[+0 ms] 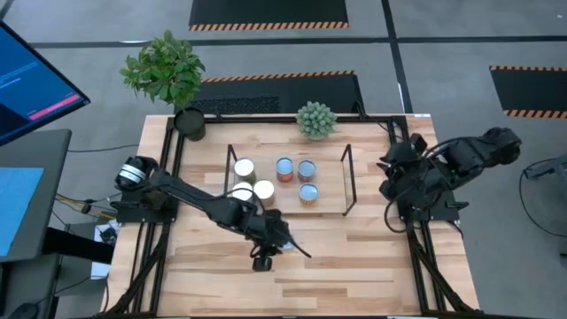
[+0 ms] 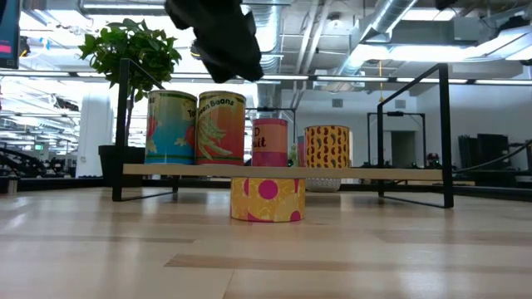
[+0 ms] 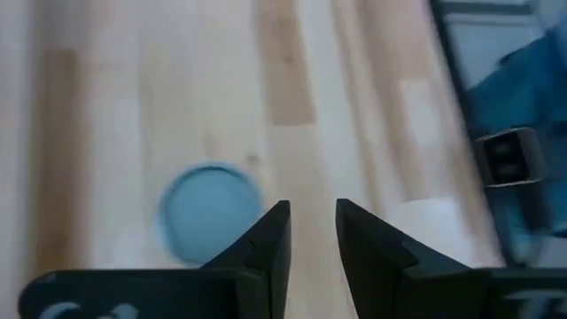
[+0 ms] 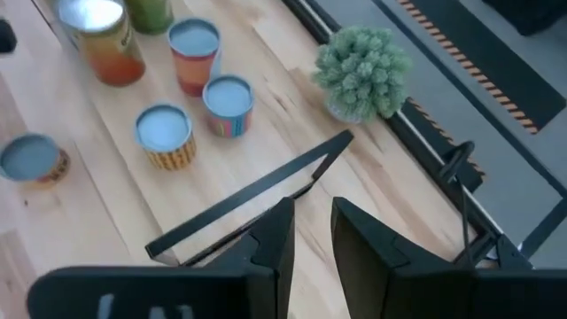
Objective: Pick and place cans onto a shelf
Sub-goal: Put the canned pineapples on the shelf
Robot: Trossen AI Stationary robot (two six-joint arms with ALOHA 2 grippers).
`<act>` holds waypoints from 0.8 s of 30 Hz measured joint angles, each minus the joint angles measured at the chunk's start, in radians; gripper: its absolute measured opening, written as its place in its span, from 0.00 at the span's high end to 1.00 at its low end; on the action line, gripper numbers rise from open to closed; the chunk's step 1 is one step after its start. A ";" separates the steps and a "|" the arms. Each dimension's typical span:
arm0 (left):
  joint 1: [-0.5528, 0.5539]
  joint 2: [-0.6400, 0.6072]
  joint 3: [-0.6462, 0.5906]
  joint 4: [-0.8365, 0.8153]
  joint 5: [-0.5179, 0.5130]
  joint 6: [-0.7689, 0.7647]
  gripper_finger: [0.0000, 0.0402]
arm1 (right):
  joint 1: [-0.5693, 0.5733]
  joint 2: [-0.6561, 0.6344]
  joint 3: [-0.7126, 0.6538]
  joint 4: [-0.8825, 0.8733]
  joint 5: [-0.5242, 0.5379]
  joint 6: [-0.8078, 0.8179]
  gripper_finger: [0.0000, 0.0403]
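The shelf (image 1: 330, 199) stands mid-table with several cans on it, among them a white-topped can (image 1: 244, 168) and a blue-topped can (image 1: 308, 192). One more can, yellow with pink dots (image 2: 266, 199) and a blue top (image 3: 208, 213), stands on the table in front of the shelf, with its base on the wood. My left gripper (image 3: 312, 208) hovers high over the table beside this can, slightly open and empty; it also shows in the high view (image 1: 263, 260). My right gripper (image 4: 310, 208) waits at the table's right edge, partly open and empty.
A leafy plant in a black pot (image 1: 168, 75) stands at the far left corner, and a small round green plant (image 1: 315, 119) stands behind the shelf. Black wire frames (image 1: 348, 180) rise at the shelf's ends. Bare wood lies toward the near edge (image 1: 354, 266).
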 joint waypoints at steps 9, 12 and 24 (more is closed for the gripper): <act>-0.023 0.075 0.001 0.001 -0.085 0.211 0.75 | 0.000 0.001 -0.070 0.002 -0.003 0.026 0.75; -0.037 0.098 0.000 -0.006 -0.134 0.266 0.74 | 0.000 0.001 -0.070 0.002 -0.002 0.027 0.75; -0.052 0.178 0.000 -0.012 -0.200 0.438 0.74 | -0.001 -0.014 -0.070 0.003 0.002 0.026 0.75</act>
